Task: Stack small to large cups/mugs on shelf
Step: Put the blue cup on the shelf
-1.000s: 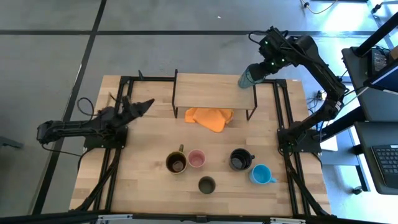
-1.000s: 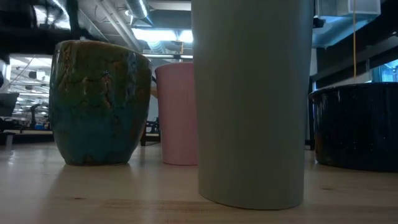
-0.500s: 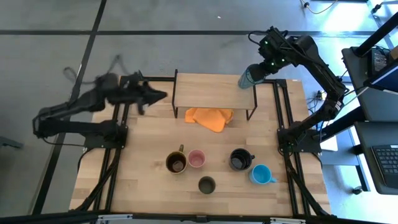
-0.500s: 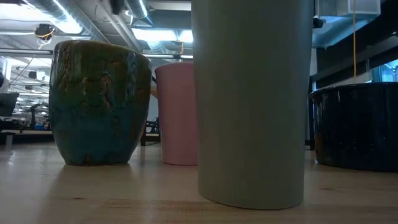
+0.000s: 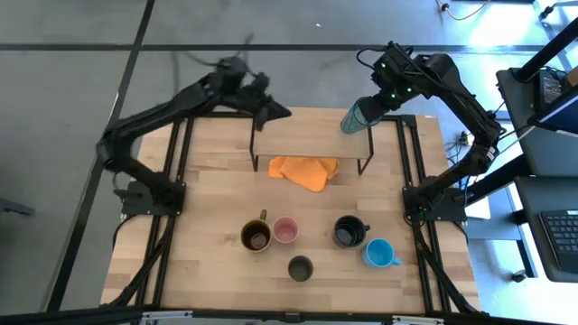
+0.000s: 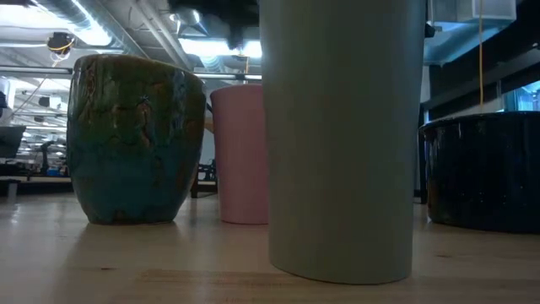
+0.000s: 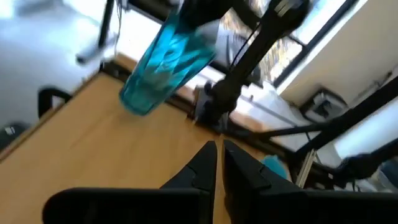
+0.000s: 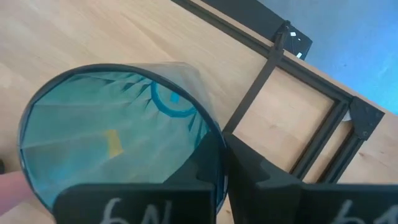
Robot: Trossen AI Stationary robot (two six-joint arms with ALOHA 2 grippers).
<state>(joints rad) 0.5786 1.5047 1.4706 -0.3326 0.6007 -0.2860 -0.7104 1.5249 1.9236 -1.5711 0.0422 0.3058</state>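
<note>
The right gripper [image 5: 372,101] pinches the rim of the teal tumbler [image 5: 356,115] over the shelf [image 5: 312,134] at 1 o'clock on the table, apparently for placement there. The left gripper [image 5: 278,112], fingers closed and empty, swings near 12 o'clock. Five cups wait near 6 o'clock.

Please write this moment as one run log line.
right pincer: shut on teal tumbler, tilted over shelf | left pincer: shut, empty, above shelf
</note>
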